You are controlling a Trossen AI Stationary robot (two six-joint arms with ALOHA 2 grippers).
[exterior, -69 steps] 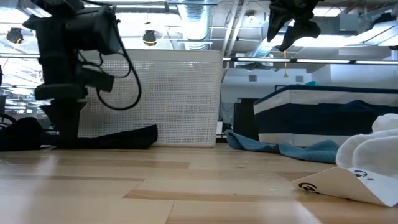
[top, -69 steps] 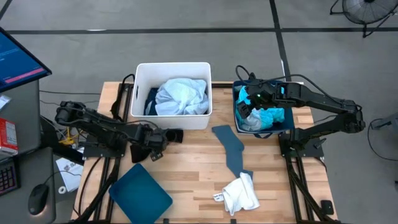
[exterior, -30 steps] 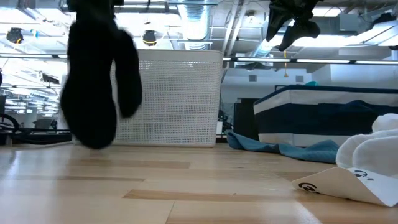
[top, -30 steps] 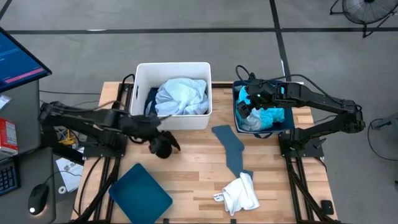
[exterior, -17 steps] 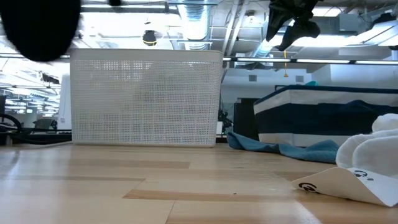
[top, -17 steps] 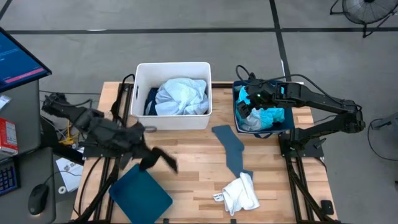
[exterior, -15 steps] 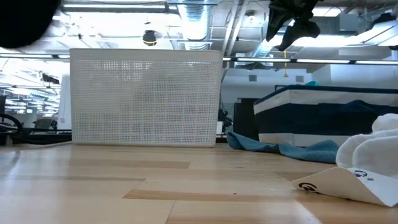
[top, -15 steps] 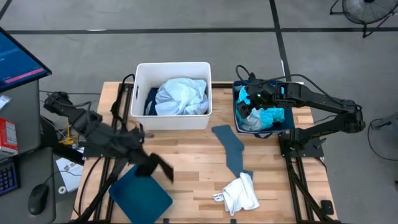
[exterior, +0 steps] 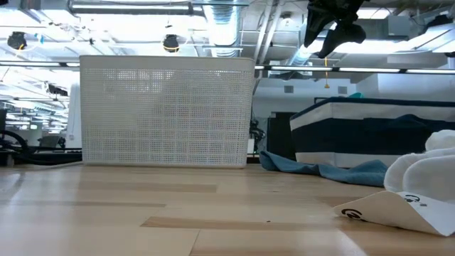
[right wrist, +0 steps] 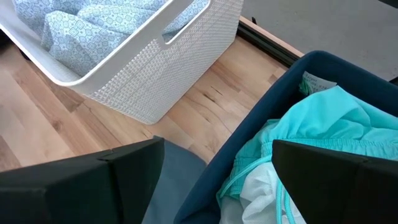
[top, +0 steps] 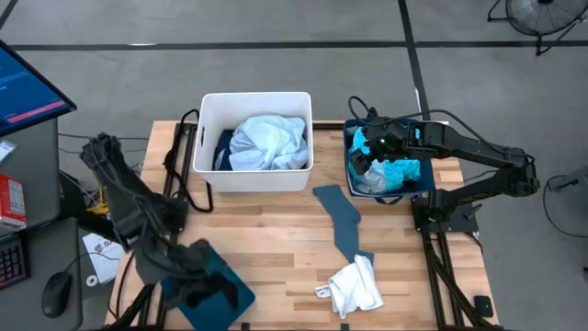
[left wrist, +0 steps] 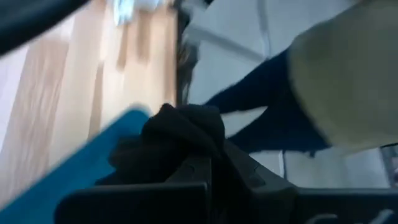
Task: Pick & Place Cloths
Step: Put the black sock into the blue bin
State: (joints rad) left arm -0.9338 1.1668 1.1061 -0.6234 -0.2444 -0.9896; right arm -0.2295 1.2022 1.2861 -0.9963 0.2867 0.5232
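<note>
Wooden table's front corner: black cloth [left wrist: 180, 134] gripped in left tool [top: 197, 285].

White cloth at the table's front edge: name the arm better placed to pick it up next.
Right, probably. The right gripper hangs open and unladen over the dark teal tub, while the left gripper is shut on a black cloth. The white cloth lies on the right side.
</note>
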